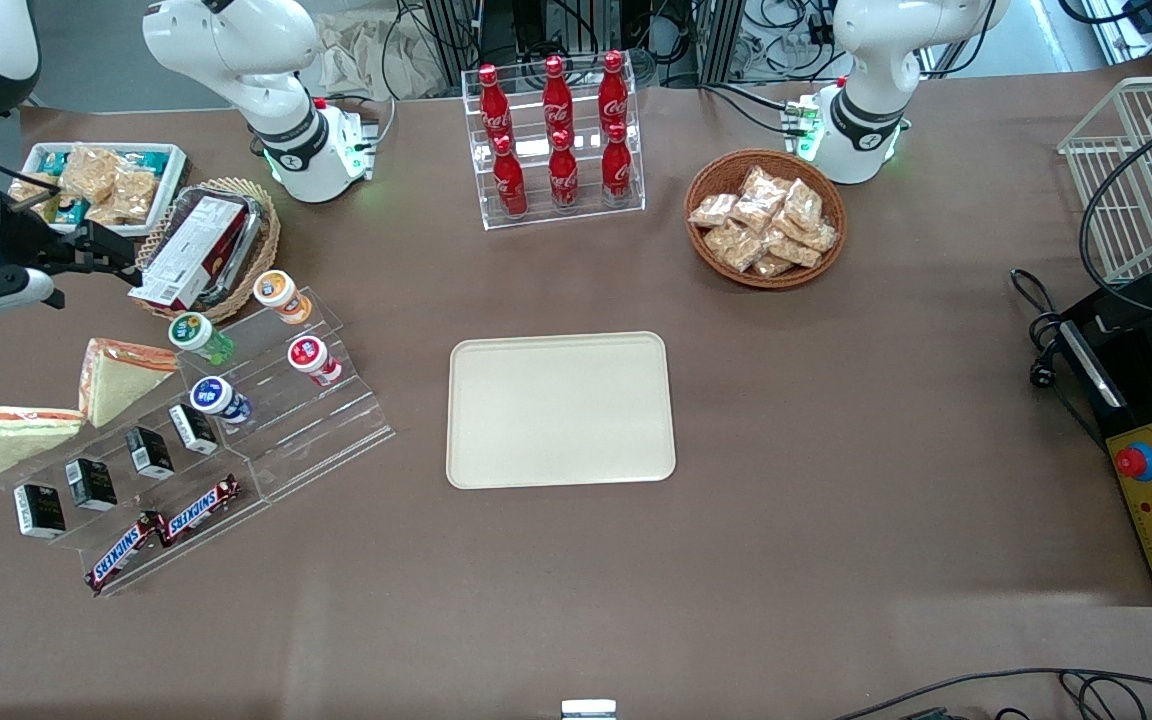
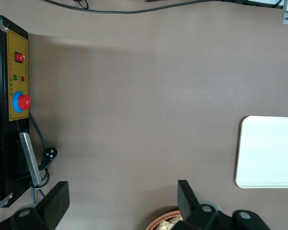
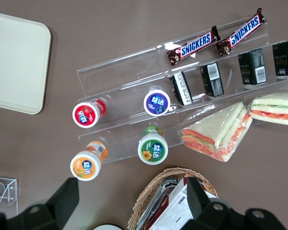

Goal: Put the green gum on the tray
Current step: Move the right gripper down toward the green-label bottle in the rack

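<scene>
- both fingers (image 3: pixel 65 199) of the right arm's gripper (image 3: pixel 129 201) stand wide apart with nothing between them; in the front view the gripper (image 1: pixel 101 250) hangs up in the air at the working arm's end of the table, above the wicker basket (image 1: pixel 266 225) that holds a red-and-white box (image 1: pixel 191 250).
- nearest the front camera, two snickers bars (image 1: pixel 161 532) lie on the lowest step of a clear acrylic stepped rack (image 1: pixel 321 420); one step up stands a row of small black cartons (image 1: pixel 91 483).
- also on the rack stand four small bottles: the blue-lidded bottle (image 1: pixel 219 397) and the red-lidded bottle (image 1: pixel 313 358) on the cartons' step, then the green gum (image 1: pixel 199 336) and the orange bottle (image 1: pixel 281 296) on the top step.
- the green gum (image 3: pixel 153 146) stands upright, its white lid with the green label facing up, just beside the basket and apart from the gripper.
- two wrapped sandwiches (image 1: pixel 56 405) lie on the rack's top step, toward the working arm's end.
- the tray (image 1: pixel 561 410) lies flat mid-table, well apart from the rack, its cream surface bare.
- farther off stand a clear rack of red cola bottles (image 1: pixel 556 135) and a round basket of snack packets (image 1: pixel 766 220).
</scene>
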